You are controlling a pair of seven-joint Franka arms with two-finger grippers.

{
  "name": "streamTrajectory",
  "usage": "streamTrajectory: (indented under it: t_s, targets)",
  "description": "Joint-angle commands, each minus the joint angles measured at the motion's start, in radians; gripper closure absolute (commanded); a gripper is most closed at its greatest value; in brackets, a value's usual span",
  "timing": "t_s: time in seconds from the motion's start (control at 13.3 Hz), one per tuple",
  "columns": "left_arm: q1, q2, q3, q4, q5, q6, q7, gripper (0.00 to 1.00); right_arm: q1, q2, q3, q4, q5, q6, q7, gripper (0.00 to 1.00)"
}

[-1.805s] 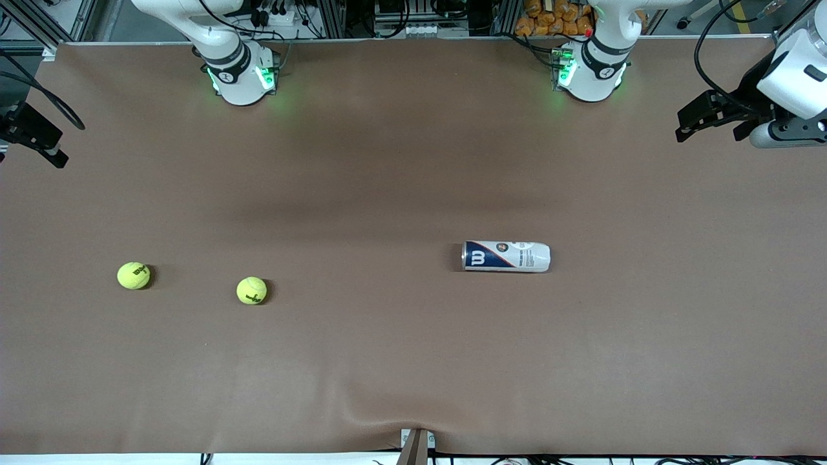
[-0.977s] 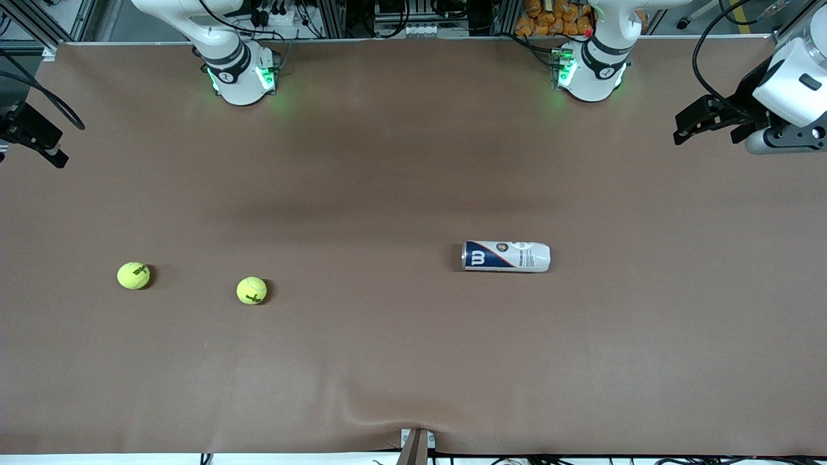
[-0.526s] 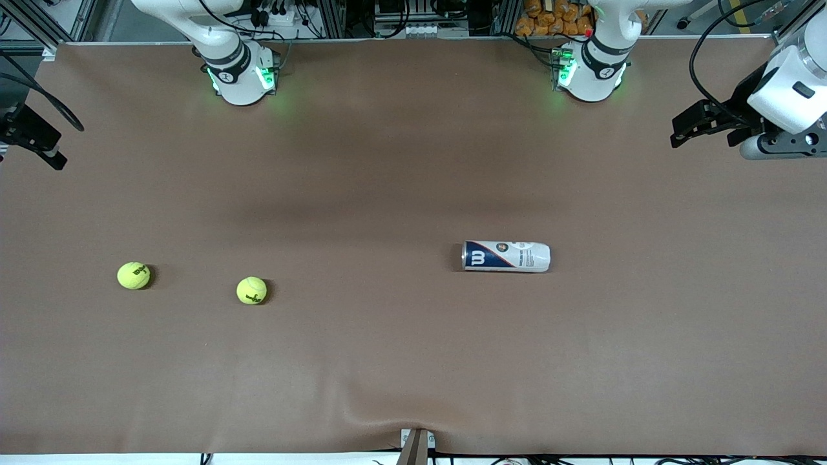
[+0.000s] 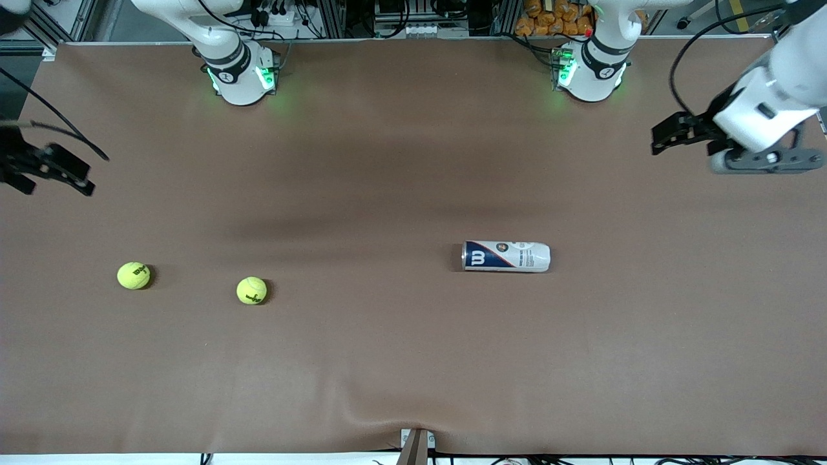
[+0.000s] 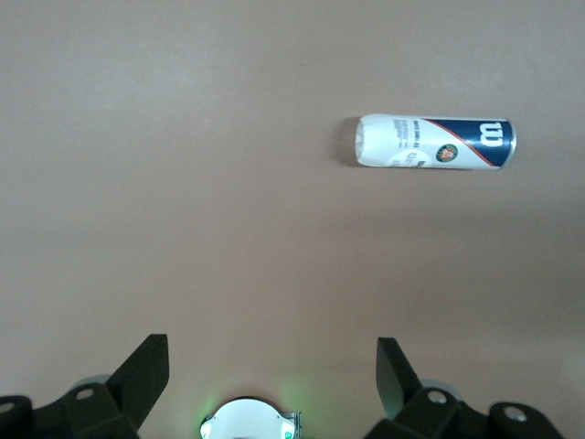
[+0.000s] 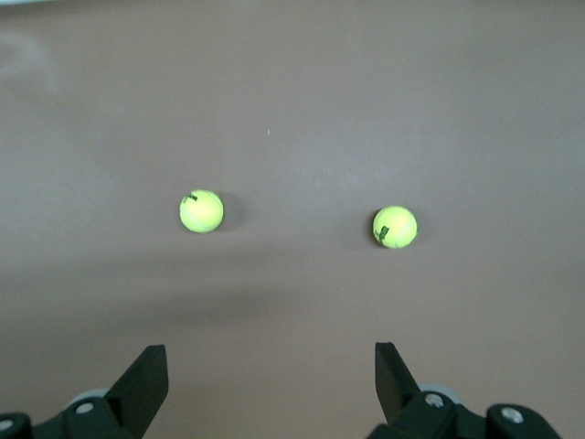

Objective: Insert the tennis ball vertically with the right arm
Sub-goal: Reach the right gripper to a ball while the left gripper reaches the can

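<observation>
Yellow tennis balls (image 4: 134, 276) (image 4: 252, 290) lie toward the right arm's end from the can (image 4: 506, 256); right gripper (image 4: 48, 169) and left gripper (image 4: 672, 132) hover above the surface (image 4: 387, 361), jaws wide.

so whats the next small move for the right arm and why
Probably bring the right gripper down over the tennis ball nearest the right arm's end of the table. Its fingers are open and empty, well above both balls, and the can lies on its side, untouched, with the left gripper up high.

Right claw (image 4: 55, 173) blurred at the edge; print on the can (image 4: 506, 256) too small.
</observation>
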Motion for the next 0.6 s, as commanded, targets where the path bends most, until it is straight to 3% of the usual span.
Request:
streamTrajectory:
  t_s: [0.0,0.23,0.53]
  targets:
    - [-0.011,0.083,-0.068,0.027,0.053,0.038,-0.002,0.0,0.002,0.04,0.007,0.006,0.01,-0.02,0.002,0.0]
    - [-0.036,0.169,-0.145,0.025,0.168,0.128,0.025,0.0,0.017,0.112,0.009,0.003,0.01,-0.054,0.001,0.0]
    - [-0.087,0.253,-0.159,0.022,0.173,0.176,0.097,0.0,0.064,0.239,0.01,0.003,0.01,-0.052,0.005,0.0]
